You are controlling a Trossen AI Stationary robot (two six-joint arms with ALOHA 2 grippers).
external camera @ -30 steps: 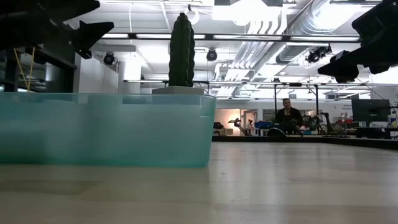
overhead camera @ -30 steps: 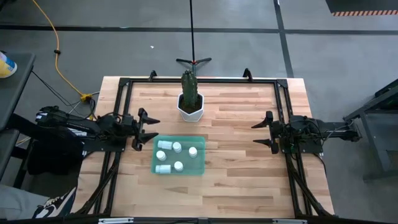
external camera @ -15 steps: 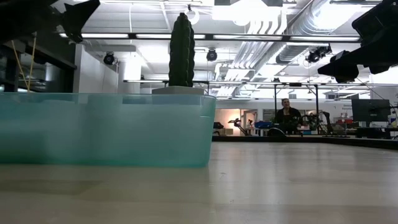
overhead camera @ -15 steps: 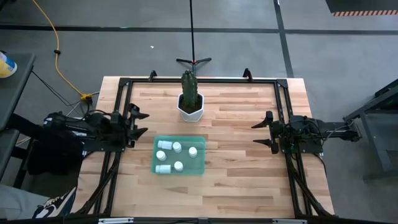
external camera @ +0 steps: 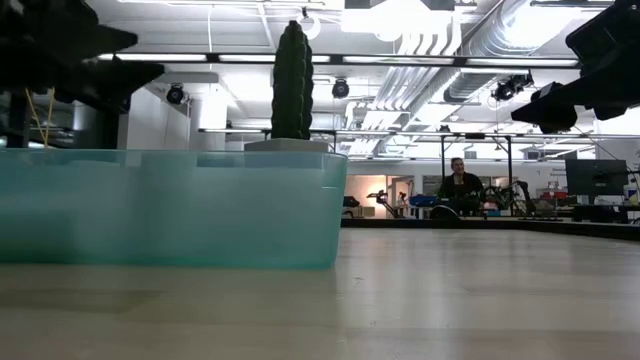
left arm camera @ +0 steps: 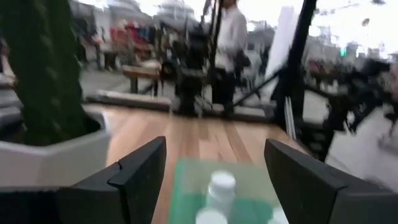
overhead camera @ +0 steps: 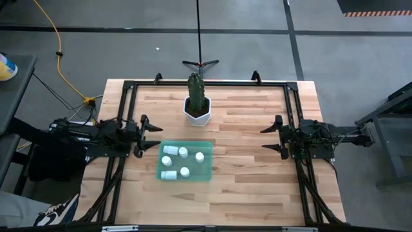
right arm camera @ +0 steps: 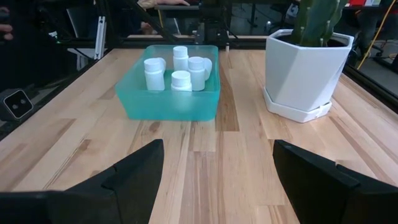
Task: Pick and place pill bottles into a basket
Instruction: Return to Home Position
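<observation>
Pill bottles (overhead camera: pixel 183 152) inside teal basket (overhead camera: pixel 204 174)

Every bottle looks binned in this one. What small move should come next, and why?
Probably just draw the left gripper back from the basket to a rest mirroring the right gripper, which sits well clear. The pill bottles lie inside the basket, I see none outside it, and both grippers are open and empty, so nothing seems left to pick.
</observation>
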